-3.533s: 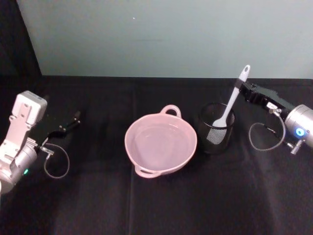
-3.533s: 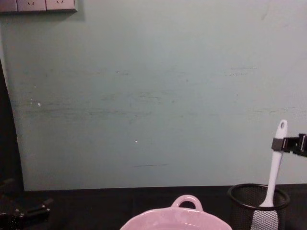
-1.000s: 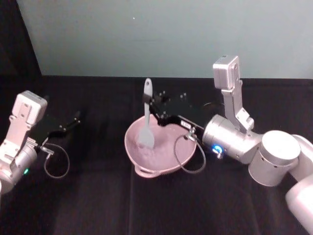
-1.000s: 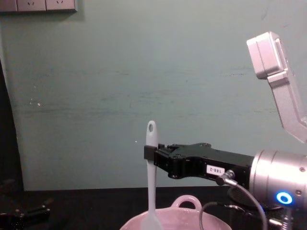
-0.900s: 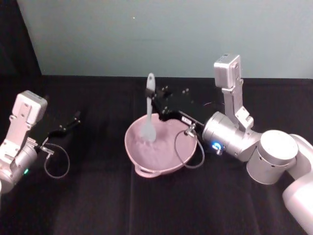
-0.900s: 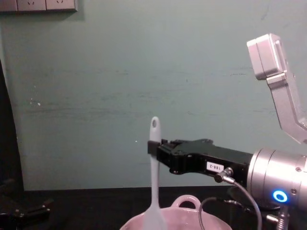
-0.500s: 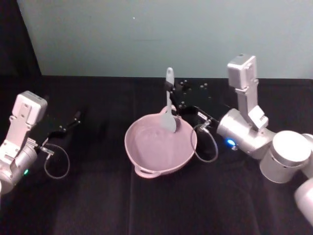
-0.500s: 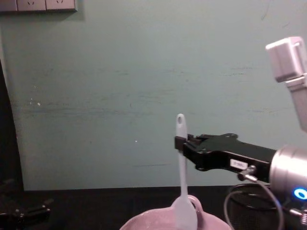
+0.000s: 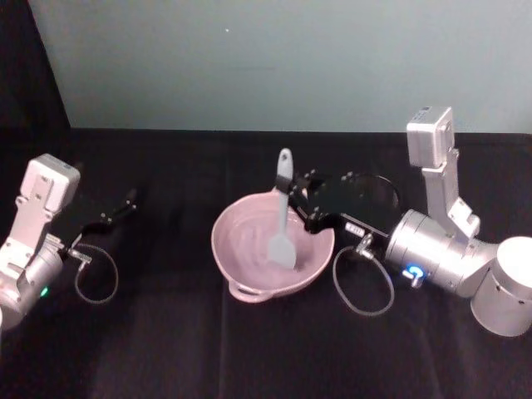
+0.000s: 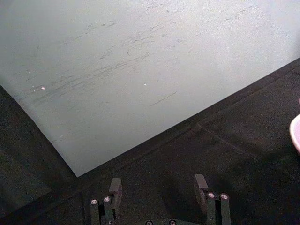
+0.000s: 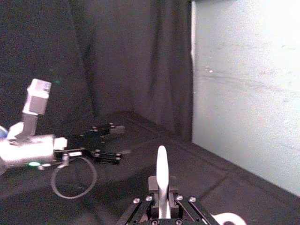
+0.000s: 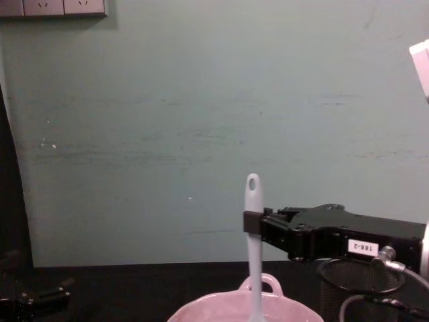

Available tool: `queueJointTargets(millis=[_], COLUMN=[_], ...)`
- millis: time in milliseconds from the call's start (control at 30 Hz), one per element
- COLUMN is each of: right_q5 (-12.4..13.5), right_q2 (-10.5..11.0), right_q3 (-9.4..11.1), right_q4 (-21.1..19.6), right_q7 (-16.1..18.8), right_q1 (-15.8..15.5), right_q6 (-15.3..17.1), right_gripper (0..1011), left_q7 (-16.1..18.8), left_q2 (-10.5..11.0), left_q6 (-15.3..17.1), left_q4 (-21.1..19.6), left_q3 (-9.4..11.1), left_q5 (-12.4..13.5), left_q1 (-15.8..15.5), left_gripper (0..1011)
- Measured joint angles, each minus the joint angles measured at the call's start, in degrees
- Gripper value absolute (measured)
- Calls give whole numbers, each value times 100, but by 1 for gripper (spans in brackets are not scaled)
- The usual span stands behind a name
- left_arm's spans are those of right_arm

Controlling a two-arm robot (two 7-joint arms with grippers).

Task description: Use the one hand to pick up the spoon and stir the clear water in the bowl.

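A black-draped worktop runs below a pale green wall. The right gripper is clamped on the upper handle of the spoon — the spoon stands nearly upright, blade down inside the pink bowl at mid-worktop. The left gripper rests well off to the left, fingers spread wide, holding nothing.
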Motion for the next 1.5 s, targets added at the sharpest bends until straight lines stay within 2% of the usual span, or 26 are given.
queueJointTargets(millis=[100, 200, 367, 400, 567, 800, 933, 1067, 1200, 1233, 1333, 1500], right_q5=[86, 201, 211, 211, -163, -669, -857, -892, -774, -774, -577, -345], right_q2=[-36, -181, -505, -505, -862, -1053, -1005, -840, -574, -574, -391, -308], right_q3=[-29, -121, -270, -270, -329, -234, -144, -32, 104, 104, 190, 170], right_q4=[-37, 0, 364, 364, 1004, 1587, 1653, 1470, 997, 997, 535, 153], right_q7=[45, 104, 108, 108, -124, -464, -577, -562, -385, -385, -191, -30], right_q1=[-18, 25, 253, 253, 561, 819, 843, 746, 462, 462, 166, -85], right_q6=[64, 100, -50, -50, -561, -1032, -1173, -1116, -805, -805, -548, -317], right_gripper=[120, 120, 120, 120, 119, 120, 119, 120, 120, 119, 119, 120], left_q7=[0, 0, 0, 0, 0, 0, 0, 0, 0, 0, 0, 0], left_q2=[0, 0, 0, 0, 0, 0, 0, 0, 0, 0, 0, 0], left_q6=[0, 0, 0, 0, 0, 0, 0, 0, 0, 0, 0, 0], left_q4=[0, 0, 0, 0, 0, 0, 0, 0, 0, 0, 0, 0], left_q3=[0, 0, 0, 0, 0, 0, 0, 0, 0, 0, 1, 0], left_q5=[0, 0, 0, 0, 0, 0, 0, 0, 0, 0, 0, 0], left_q1=[0, 0, 0, 0, 0, 0, 0, 0, 0, 0, 0, 0], left_gripper=[1011, 1011, 1011, 1011, 1011, 1011, 1011, 1011, 1011, 1011, 1011, 1011])
